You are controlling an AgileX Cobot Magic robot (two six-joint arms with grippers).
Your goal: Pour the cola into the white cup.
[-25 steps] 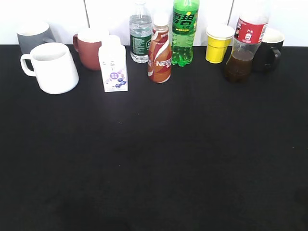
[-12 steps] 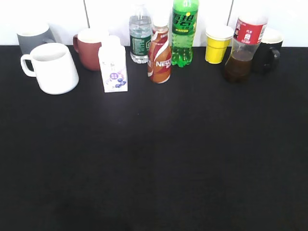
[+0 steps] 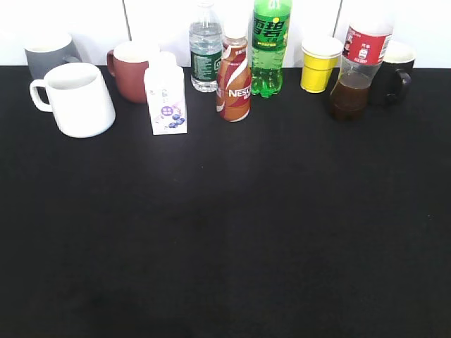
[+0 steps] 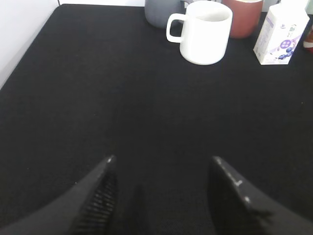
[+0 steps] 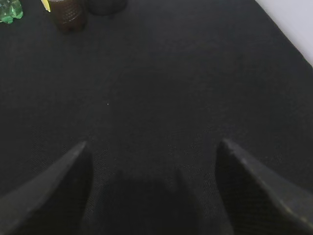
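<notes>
The cola bottle point(image 3: 356, 69), clear with dark brown liquid and a red label, stands upright at the back right of the black table; its base shows at the top left of the right wrist view point(image 5: 68, 14). The white cup point(image 3: 76, 98) stands at the back left, handle to the left, and shows in the left wrist view point(image 4: 204, 32). My left gripper point(image 4: 161, 164) is open and empty above bare table, well short of the cup. My right gripper point(image 5: 152, 147) is open and empty, well short of the cola. Neither gripper shows in the exterior view.
Along the back stand a grey mug point(image 3: 48, 51), a brown-red mug point(image 3: 132, 69), a white carton point(image 3: 166, 93), a water bottle point(image 3: 206, 48), a Nescafe bottle point(image 3: 234, 79), a green soda bottle point(image 3: 270, 46), a yellow paper cup point(image 3: 319, 65) and a black mug point(image 3: 394, 70). A white wall lies behind.
The view shifts very slightly between the frames; no object on the table has moved.
</notes>
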